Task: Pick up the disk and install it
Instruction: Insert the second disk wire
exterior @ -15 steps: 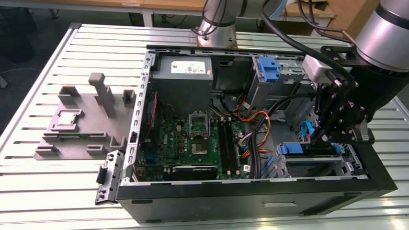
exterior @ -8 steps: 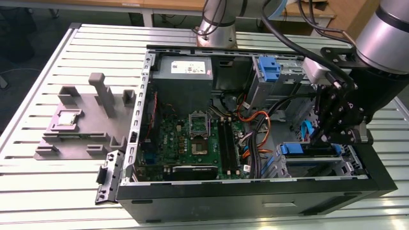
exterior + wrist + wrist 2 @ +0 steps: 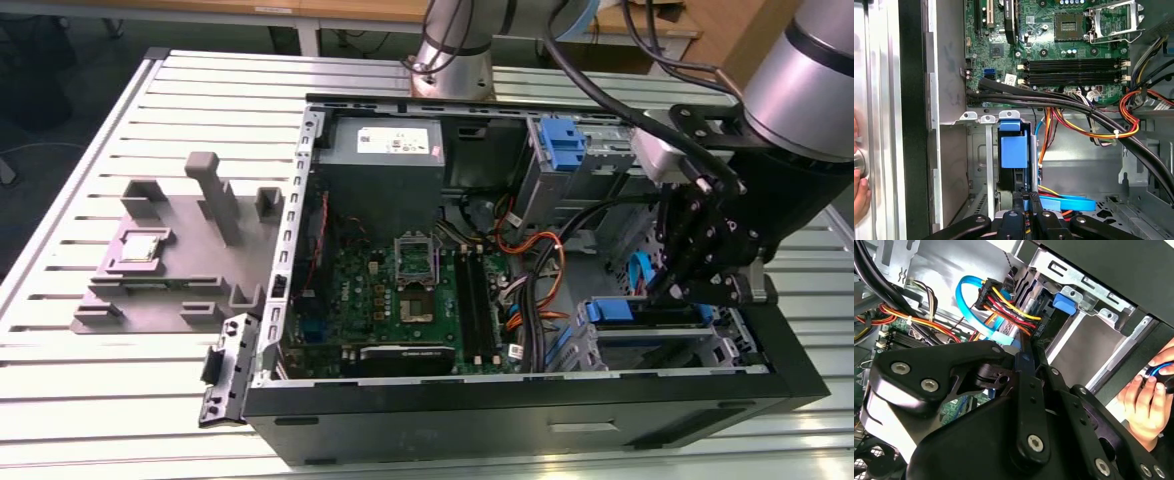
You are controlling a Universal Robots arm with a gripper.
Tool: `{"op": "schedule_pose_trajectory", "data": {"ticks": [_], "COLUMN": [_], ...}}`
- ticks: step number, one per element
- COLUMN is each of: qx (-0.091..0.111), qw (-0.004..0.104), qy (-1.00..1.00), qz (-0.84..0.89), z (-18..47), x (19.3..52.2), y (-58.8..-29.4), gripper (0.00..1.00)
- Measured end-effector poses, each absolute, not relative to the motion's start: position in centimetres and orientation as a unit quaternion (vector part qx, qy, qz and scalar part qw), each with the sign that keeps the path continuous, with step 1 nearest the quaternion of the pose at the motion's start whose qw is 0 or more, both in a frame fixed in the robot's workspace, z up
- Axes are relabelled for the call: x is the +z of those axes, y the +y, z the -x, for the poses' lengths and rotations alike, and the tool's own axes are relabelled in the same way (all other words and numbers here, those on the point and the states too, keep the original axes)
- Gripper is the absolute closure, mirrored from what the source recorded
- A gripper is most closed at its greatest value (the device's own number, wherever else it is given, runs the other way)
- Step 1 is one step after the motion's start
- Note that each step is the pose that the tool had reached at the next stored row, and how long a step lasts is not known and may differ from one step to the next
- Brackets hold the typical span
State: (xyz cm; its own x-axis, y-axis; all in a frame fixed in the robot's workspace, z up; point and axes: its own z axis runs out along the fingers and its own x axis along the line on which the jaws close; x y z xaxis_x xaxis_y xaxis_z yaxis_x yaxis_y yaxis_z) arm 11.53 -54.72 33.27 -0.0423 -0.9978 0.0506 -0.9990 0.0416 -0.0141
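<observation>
Down inside the open computer case [image 3: 534, 405], the gripper [image 3: 694, 290] hangs over the drive bay at the case's front corner, on the exterior view's right. Its black fingers [image 3: 1026, 210] are drawn close together, pinching the thin edge of the disk [image 3: 1014, 150], which stands on edge directly beyond the fingertips in the first wrist view. The disk's blue carrier faces outward, its blue tab at the far end from the claw, just beside the bay's metal rail and white clips. In the exterior view the blue carrier [image 3: 627, 312] sits right below the claw, seated in the bay.

Just beside the fingertips, a light-blue flat cable [image 3: 1069, 204] runs off to one side, and a bundle of red, yellow and orange wires [image 3: 1009, 307] loops ahead of the claw in the second wrist view. Farther beyond the disk lies the green motherboard [image 3: 1054, 45], crossed by thick black cables [image 3: 1064, 102].

A person's hand [image 3: 1146, 400] rests near the case's outer edge, well apart from the claw.
</observation>
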Motion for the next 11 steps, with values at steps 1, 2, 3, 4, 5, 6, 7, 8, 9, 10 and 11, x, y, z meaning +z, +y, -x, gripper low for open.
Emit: {"op": "schedule_pose_trajectory", "data": {"ticks": [1,2,3,4,5,6,7,8,9,10,11], "qx": [0.022,0.021,0.020,0.019,0.018,0.017,0.016,0.015,0.015,0.015,0.015], "qw": [0.013,0.012,0.011,0.010,0.009,0.008,0.007,0.006,0.006,0.006,0.006], "qy": [-0.722,-0.722,-0.722,-0.722,-0.722,-0.722,-0.722,-0.722,-0.722,-0.722,-0.722], "qz": [-0.692,-0.692,-0.692,-0.692,-0.692,-0.692,-0.692,-0.692,-0.692,-0.692,-0.692], "z": [-11.54,-11.54,-11.54,-11.56,-11.58,-11.59,-11.60,-11.60,-11.61,-11.62,-11.62], "x": [33.23,33.20,33.14,33.08,32.99,32.90,32.81,32.74,32.73,32.72,32.71], "y": [-54.76,-54.80,-54.87,-54.98,-55.12,-55.25,-55.33,-55.37,-55.38,-55.38,-55.39], "gripper": [0.84,0.84,0.84,0.84,0.84,0.84,0.84,0.84,0.84,0.84,0.84]}}
